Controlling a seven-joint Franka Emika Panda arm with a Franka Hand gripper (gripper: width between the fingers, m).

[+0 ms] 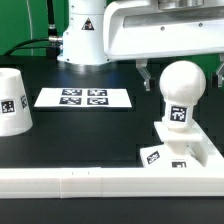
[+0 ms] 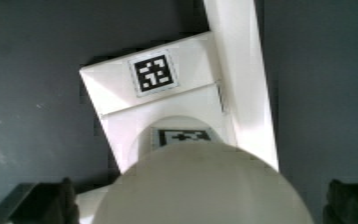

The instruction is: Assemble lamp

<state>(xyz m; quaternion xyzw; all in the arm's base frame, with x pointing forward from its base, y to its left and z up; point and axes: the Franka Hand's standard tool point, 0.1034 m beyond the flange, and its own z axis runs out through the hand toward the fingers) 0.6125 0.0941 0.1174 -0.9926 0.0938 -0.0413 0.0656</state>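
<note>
The round-headed bulb [image 1: 182, 88] stands upright on the blocky square base [image 1: 186, 151] at the exterior view's right, its tag facing the camera. My gripper [image 1: 183, 74] is open, one finger on each side of the bulb's head, with a gap on both sides. In the wrist view the bulb's head [image 2: 195, 180] fills the space between my dark fingers [image 2: 46, 203], and my gripper [image 2: 195, 207] does not touch it. The base [image 2: 155, 88] with its tag lies beyond it. The cone shade [image 1: 12, 100] stands alone at the exterior view's left.
The marker board [image 1: 85, 97] lies flat mid-table. The long white rail [image 1: 95, 184] runs along the front, and the base rests against it; it also shows in the wrist view [image 2: 243, 70]. The arm's white pedestal [image 1: 82, 35] stands at the back.
</note>
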